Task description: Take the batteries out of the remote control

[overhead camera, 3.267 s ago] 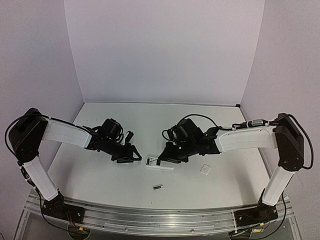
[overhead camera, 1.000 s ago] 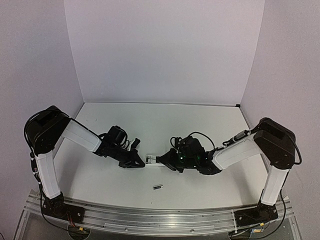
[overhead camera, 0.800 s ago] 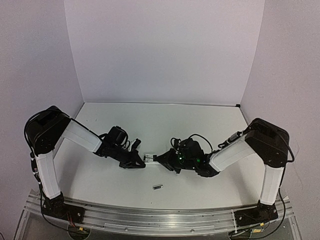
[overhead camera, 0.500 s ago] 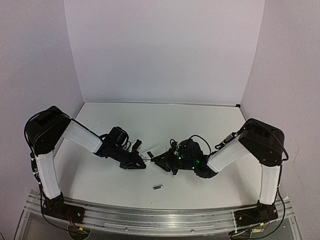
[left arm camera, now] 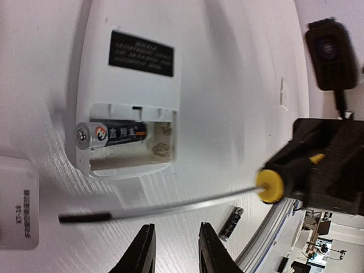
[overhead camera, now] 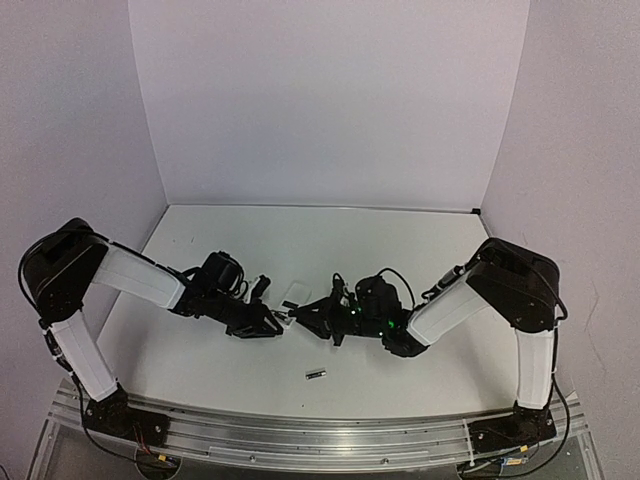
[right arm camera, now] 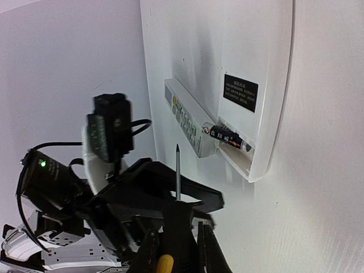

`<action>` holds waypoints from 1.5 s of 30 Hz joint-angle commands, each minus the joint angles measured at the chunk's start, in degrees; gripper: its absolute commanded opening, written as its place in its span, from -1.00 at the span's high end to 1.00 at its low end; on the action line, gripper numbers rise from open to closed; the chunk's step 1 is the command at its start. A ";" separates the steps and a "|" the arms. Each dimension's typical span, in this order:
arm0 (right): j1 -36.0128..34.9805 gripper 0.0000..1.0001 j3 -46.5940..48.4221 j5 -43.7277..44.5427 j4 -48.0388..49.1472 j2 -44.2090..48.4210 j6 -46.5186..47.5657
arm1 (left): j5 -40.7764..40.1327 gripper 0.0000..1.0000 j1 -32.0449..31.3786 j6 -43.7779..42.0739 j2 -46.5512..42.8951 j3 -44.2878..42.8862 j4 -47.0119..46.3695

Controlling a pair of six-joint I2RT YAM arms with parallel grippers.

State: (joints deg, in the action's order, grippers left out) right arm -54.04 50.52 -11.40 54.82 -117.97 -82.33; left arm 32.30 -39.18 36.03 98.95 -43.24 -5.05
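Observation:
The white remote [left arm camera: 131,85] lies back up with its battery bay open. One dark battery [left arm camera: 114,135] sits in the upper slot and the other slot is empty. The remote also shows in the right wrist view [right arm camera: 267,68], with that battery [right arm camera: 227,137] in it. A second battery [overhead camera: 316,375] lies loose on the table, and it shows in the left wrist view [left arm camera: 230,222]. My left gripper [left arm camera: 176,250] is open and empty just short of the remote. My right gripper [right arm camera: 177,253] is shut on the black-and-yellow screwdriver [right arm camera: 179,227], whose tip points at the bay.
A grey strip of buttons [right arm camera: 185,114] lies against the remote's far side. A small white block with printed text [left arm camera: 17,210] sits beside the bay end. The table's metal front rail [overhead camera: 320,440] runs close behind the loose battery. The cover piece shows on the table in the left wrist view.
Both arms have closed in on the remote from either side. The remote has shifted up and left from its earlier flat spot. The right arm has slid further left with the screwdriver.

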 commanded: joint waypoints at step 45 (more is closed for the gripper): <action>-0.20 0.86 -17.20 41.88 -49.18 34.49 40.21 | -25.56 -0.99 -0.46 -17.14 10.75 -31.89 24.83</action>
State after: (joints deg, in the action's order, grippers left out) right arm -54.04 33.37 28.16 4.78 -79.97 -45.38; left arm 9.49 -39.17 21.92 106.88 -70.65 17.97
